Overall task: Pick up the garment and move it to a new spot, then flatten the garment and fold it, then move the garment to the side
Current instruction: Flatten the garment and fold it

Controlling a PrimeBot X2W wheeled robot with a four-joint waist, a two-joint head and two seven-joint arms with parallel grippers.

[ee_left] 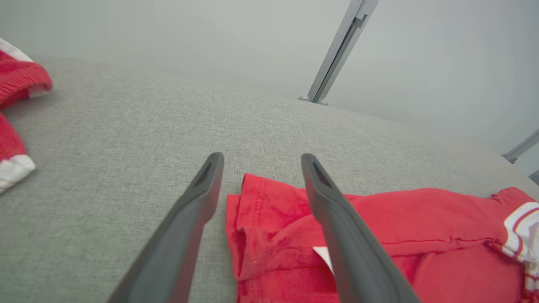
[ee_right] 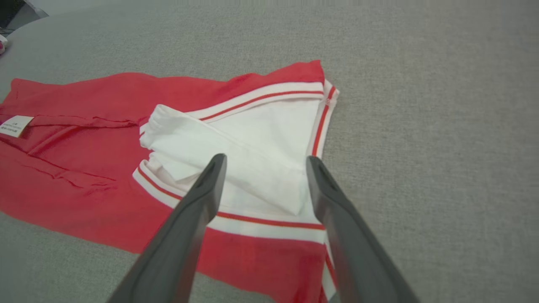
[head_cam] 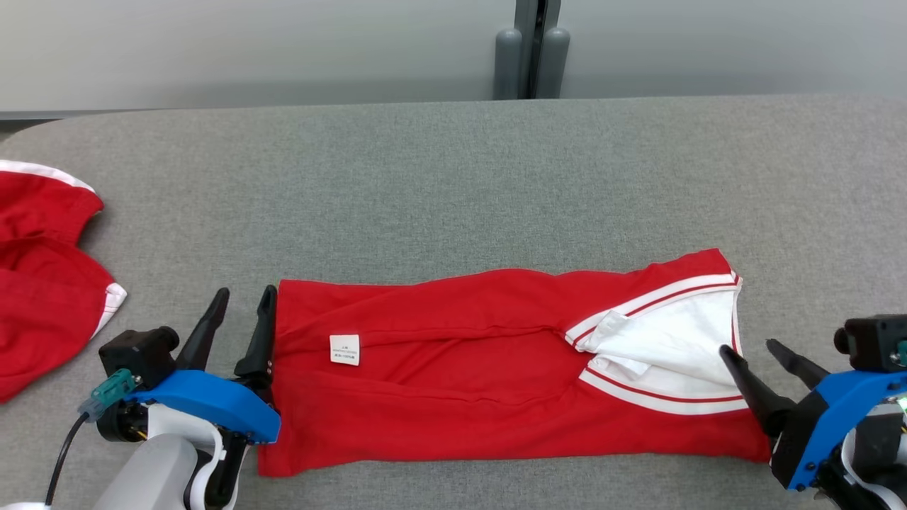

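Observation:
The garment [head_cam: 482,354] is a red shirt with a white collar and white-and-red trim, folded into a long strip across the grey table [head_cam: 453,177]. A small white label [head_cam: 344,349] lies on its left part. My left gripper [head_cam: 244,301] stands open at the garment's left end, one finger over the cloth edge [ee_left: 261,219], nothing held. At the right end my right gripper [head_cam: 752,348] is open too, its fingers over the white collar [ee_right: 261,151].
Another red garment with white trim [head_cam: 42,276] lies at the table's left edge, also seen at the left of the left wrist view as red cloth [ee_left: 17,105]. A grey post [head_cam: 531,49] stands behind the table's far edge.

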